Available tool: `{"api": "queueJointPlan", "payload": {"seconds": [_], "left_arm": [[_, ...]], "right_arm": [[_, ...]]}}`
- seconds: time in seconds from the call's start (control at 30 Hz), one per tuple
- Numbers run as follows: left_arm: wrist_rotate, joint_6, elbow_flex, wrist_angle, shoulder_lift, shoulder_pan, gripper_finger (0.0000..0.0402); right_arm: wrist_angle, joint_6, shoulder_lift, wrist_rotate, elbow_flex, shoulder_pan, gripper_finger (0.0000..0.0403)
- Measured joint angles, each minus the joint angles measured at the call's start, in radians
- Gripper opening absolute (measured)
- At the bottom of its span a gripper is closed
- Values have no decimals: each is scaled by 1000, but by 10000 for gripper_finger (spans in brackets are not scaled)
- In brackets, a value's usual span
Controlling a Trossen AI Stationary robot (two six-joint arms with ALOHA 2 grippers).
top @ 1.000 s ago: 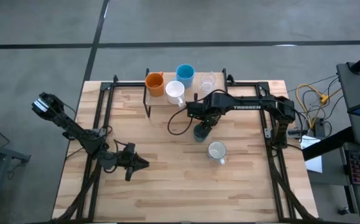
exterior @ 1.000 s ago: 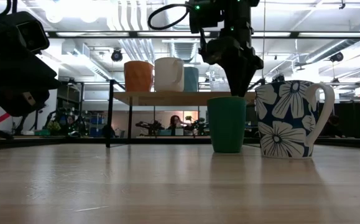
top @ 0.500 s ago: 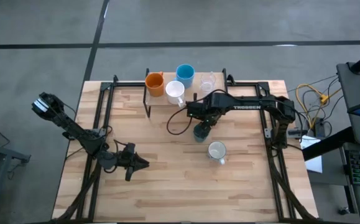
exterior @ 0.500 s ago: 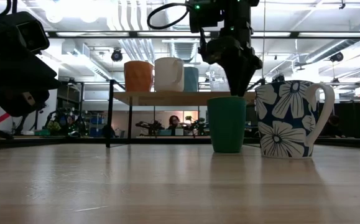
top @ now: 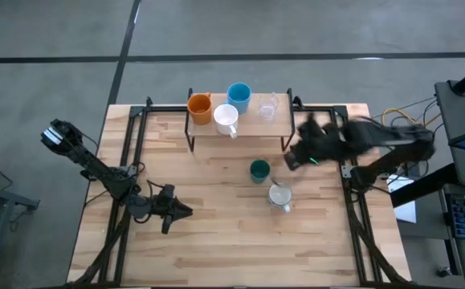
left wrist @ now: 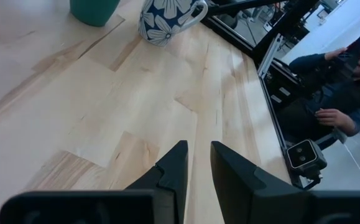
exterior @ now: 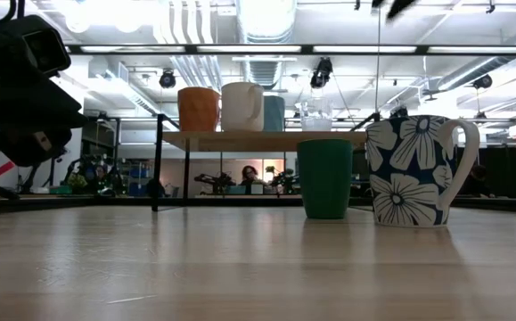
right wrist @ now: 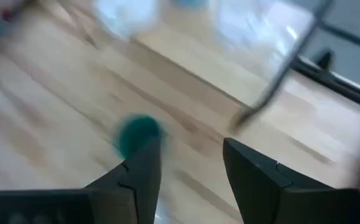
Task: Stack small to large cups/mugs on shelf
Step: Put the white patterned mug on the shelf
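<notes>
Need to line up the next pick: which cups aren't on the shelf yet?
Two: the dark green cup and the blue-flowered white mug beside it, both upright on the table. The orange, white, light blue and clear ones stand on the shelf.
</notes>
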Motion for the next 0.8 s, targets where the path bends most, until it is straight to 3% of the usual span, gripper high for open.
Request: {"api": "queueJointPlan", "payload": {"seconds": [0.17,0.27,0.4,0.63,0.8], "left_arm": [[-3,3,0,0,0,0,55],[-3,3,0,0,0,0,55],[-4,2,0,0,0,0,55],[0,0,0,2,-1,0,55],[2,0,0,4,-2,0,55]], "right_arm": [[10,264,-42,321,-28,328,164],[0,400,4,432,-57,462,164],[-72,601,122,426,-105,541,164],[-158,1043,371,315,-177,587,164],[-137,1105,524,247,-148,588,164]]}}
